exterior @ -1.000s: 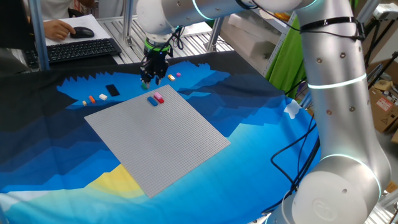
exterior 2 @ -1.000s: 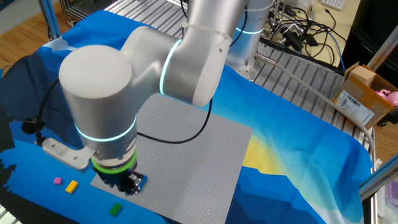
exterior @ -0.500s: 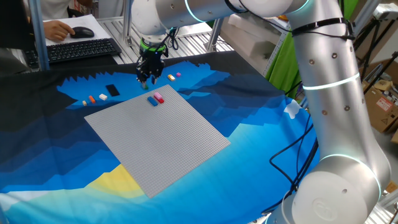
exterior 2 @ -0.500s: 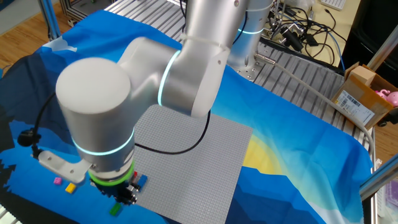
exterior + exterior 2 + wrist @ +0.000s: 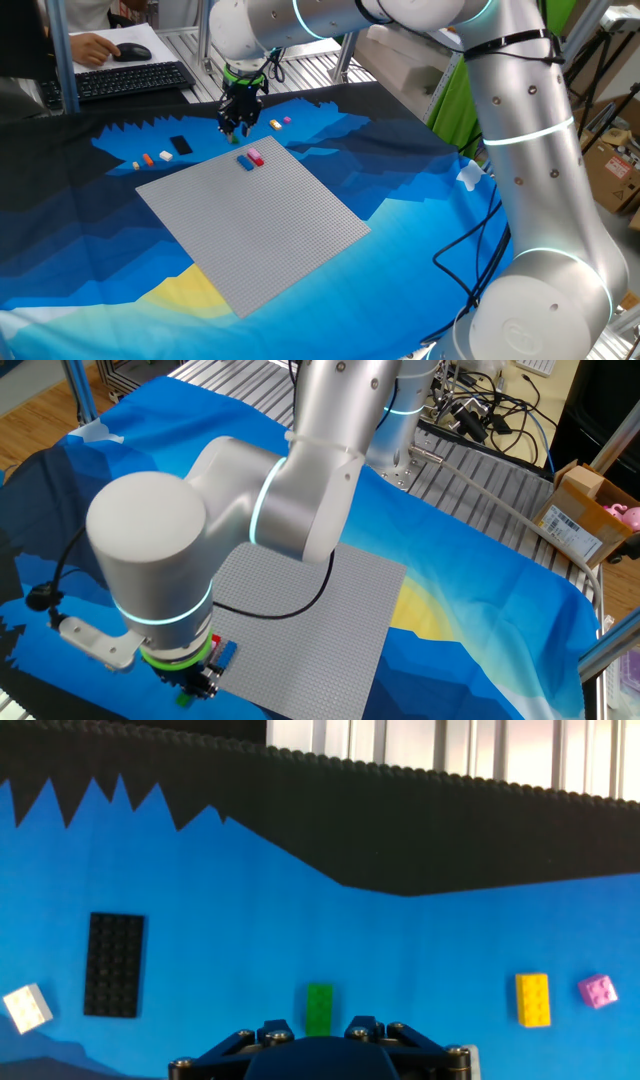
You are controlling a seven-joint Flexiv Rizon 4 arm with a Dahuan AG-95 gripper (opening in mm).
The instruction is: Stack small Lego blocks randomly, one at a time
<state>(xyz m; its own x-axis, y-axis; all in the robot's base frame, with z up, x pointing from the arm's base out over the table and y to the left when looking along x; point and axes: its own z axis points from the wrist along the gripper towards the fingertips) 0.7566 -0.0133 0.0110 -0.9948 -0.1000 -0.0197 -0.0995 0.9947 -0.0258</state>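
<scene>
While the gripper (image 5: 238, 128) hovers — fingers in view, partly open — the green Lego brick (image 5: 320, 1009) lies on the cloth just ahead; an off-centre descent could nudge it aside.

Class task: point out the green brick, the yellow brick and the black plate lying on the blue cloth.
green brick (image 5: 320, 1008), hand view, middle of its studded top.
yellow brick (image 5: 532, 999), hand view, centre of its top.
black plate (image 5: 114, 964), hand view, middle of its studded face.
</scene>
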